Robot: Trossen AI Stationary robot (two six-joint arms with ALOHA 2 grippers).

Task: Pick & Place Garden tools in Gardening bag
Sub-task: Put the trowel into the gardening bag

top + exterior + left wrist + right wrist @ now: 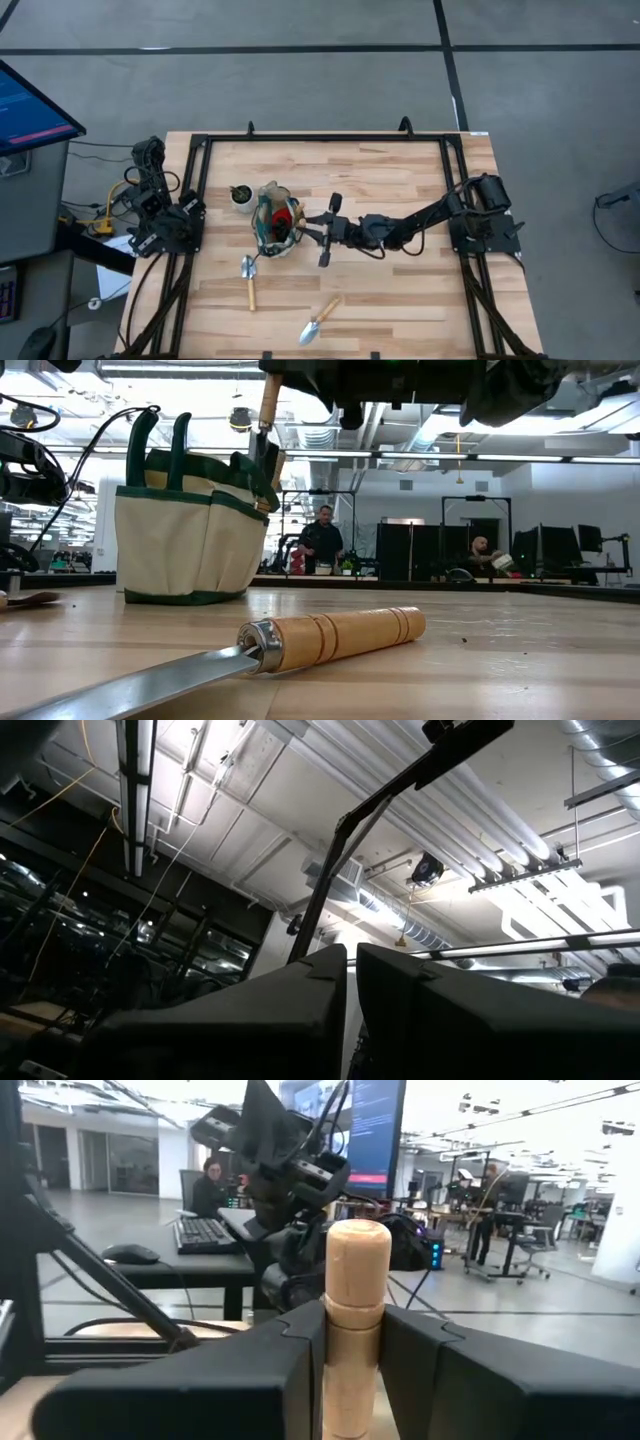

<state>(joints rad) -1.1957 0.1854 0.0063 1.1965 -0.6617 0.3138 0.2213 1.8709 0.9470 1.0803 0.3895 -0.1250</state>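
We see the R gripper (355,1370) over the gardening bag (276,222), jaws clamped on a trowel's wooden handle (356,1315). Its long axis stands upright, handle end up, blade down into the bag in low view. Two more trowels lie flat nr the front edge: one (249,278) w/ blade toward the bag, the other (320,320) diagonal, handle toward the R side. L gripper (165,225) is parked at the table's L edge, fingers (300,1020) shut, holding nothing.
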